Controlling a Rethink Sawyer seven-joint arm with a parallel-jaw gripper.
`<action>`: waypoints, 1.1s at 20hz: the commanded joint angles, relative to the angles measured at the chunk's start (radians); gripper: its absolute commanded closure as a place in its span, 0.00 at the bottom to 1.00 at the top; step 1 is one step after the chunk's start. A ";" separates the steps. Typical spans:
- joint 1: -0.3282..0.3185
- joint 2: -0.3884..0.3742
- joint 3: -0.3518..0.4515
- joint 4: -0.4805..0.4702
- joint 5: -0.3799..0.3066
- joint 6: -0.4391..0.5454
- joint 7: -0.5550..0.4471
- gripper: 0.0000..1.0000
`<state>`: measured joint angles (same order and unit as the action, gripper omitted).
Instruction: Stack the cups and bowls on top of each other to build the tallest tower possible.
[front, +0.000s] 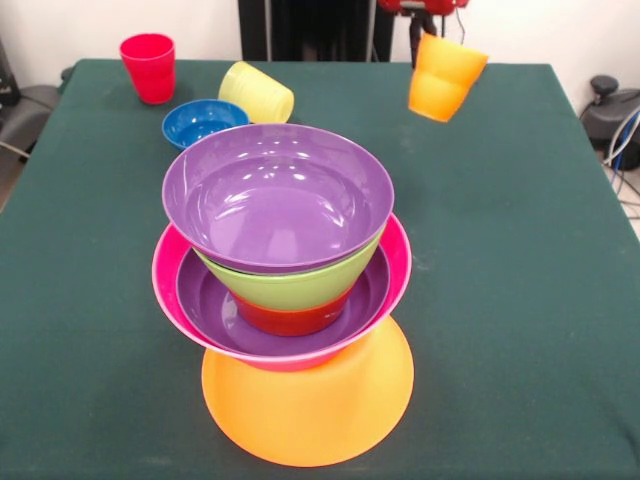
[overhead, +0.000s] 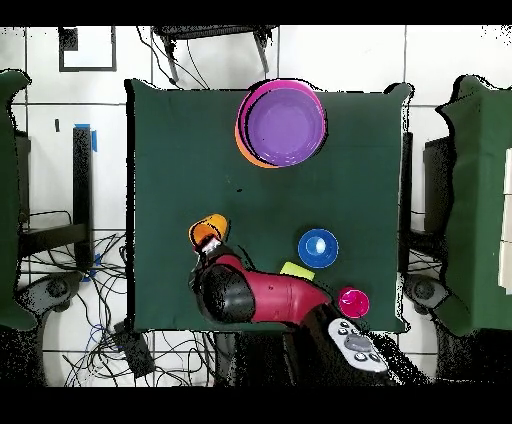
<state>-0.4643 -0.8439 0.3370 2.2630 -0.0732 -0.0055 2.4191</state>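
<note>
Green cloth table (front: 520, 260); gripper (front: 425, 30) closed on tilted orange plastic cup (front: 444, 77), aloft. Risk: cup slips, or knocks leaning multicoloured bowl tower (front: 285, 290) w/ off-centre drop.

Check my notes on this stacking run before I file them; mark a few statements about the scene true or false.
1. The orange cup is off the table, tilted, held by the claw. True.
2. The blue bowl sits on top of the tower. False: it stands on the green table, apart from the tower; a purple bowl is on top.
3. The yellow cup lies on its side beside the blue bowl. True.
4. The red cup is nested inside the yellow cup. False: it stands upright by itself near the table's corner.
5. The tower's base is an upturned orange bowl. True.
</note>
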 joint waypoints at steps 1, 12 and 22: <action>-0.037 -0.149 0.175 0.009 0.119 0.269 0.083 1.00; -0.096 -0.188 0.199 -0.233 0.158 0.595 -0.071 1.00; -0.107 -0.159 0.166 -0.451 0.106 0.742 -0.093 1.00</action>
<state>-0.5592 -1.0441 0.4709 1.9498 0.0671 0.6019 2.4191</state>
